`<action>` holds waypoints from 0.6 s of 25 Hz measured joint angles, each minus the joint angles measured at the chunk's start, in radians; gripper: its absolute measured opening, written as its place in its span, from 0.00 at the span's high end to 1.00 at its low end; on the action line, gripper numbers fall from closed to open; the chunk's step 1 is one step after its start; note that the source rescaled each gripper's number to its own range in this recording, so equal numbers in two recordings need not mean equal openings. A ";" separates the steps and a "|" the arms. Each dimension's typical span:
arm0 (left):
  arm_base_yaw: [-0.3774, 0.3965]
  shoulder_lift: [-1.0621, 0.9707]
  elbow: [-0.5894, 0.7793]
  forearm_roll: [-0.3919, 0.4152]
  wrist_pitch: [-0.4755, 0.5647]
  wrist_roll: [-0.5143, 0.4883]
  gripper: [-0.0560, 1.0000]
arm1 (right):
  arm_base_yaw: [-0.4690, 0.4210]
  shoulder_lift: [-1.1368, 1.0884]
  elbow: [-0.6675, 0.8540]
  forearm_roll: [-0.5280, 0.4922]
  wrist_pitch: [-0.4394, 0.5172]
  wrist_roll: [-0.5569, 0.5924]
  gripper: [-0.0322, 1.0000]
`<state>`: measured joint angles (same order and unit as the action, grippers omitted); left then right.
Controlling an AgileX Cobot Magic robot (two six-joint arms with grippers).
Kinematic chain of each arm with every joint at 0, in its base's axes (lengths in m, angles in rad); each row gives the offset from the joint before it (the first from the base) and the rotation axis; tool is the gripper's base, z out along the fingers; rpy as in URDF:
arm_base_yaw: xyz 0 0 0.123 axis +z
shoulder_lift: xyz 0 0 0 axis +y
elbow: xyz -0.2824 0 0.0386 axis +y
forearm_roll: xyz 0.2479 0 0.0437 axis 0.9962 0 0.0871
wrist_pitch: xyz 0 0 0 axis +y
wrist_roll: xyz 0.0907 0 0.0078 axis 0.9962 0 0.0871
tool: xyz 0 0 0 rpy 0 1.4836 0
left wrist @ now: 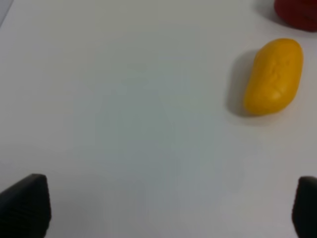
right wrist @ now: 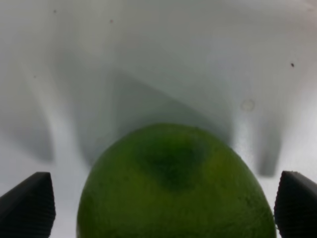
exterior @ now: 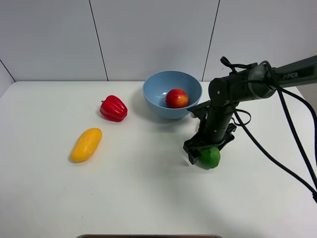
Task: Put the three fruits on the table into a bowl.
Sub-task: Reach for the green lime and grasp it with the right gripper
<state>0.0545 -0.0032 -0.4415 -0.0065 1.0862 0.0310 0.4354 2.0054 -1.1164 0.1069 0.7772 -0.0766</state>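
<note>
The red-yellow apple (exterior: 176,98) lies inside the light-blue bowl (exterior: 153,94) at the back of the white table (exterior: 148,198). The green lime (exterior: 210,157) sits on the table in front of the bowl, to its right. My right gripper (exterior: 204,150) is lowered over it, and in the right wrist view the lime (right wrist: 173,183) lies between the open gripper (right wrist: 158,208) fingers. The yellow-orange mango (exterior: 86,144) lies on the left of the table and also shows in the left wrist view (left wrist: 274,77). My left gripper (left wrist: 158,208) is open and empty, short of the mango.
A red bell pepper (exterior: 113,108) sits between the mango and the bowl; its edge shows in the left wrist view (left wrist: 297,12). The right arm's cables (exterior: 292,148) hang over the table's right side.
</note>
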 joint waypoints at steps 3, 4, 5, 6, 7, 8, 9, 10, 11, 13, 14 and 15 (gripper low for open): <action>0.000 0.000 0.000 0.000 0.000 0.000 0.00 | 0.000 0.000 0.000 -0.004 -0.001 0.000 0.34; 0.000 0.000 0.000 0.000 0.000 0.000 0.00 | 0.000 0.001 0.000 -0.004 -0.002 0.000 0.34; 0.000 0.000 0.000 0.000 0.000 0.000 0.00 | 0.000 0.005 0.000 -0.004 -0.003 0.000 0.34; 0.000 0.000 0.000 0.000 0.000 0.000 0.00 | 0.000 0.012 0.000 -0.004 -0.003 0.000 0.34; 0.000 0.000 0.000 0.000 0.000 0.000 0.00 | 0.000 0.023 0.000 -0.003 -0.003 0.000 0.34; 0.000 0.000 0.000 0.000 0.000 0.000 0.00 | 0.000 0.034 0.000 0.002 -0.003 0.000 0.34; 0.000 0.000 0.000 0.000 0.000 0.000 0.00 | 0.000 0.041 -0.001 0.004 0.000 0.000 0.34; 0.000 0.000 0.000 0.000 0.000 0.000 0.00 | 0.000 0.042 -0.001 0.005 -0.001 -0.001 0.34; 0.000 0.000 0.000 0.000 0.000 0.000 0.00 | 0.000 0.042 -0.001 0.005 -0.001 -0.001 0.34; 0.000 0.000 0.000 0.000 0.000 0.000 0.00 | 0.000 0.042 -0.001 0.005 -0.001 -0.001 0.34; 0.000 0.000 0.000 0.000 0.000 0.000 0.00 | 0.000 0.042 -0.001 0.005 -0.001 -0.001 0.34; 0.000 0.000 0.000 0.000 0.000 0.000 0.00 | 0.000 0.042 -0.001 0.005 -0.001 -0.001 0.34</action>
<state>0.0545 -0.0032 -0.4415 -0.0065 1.0862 0.0310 0.4354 2.0471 -1.1173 0.1115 0.7759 -0.0775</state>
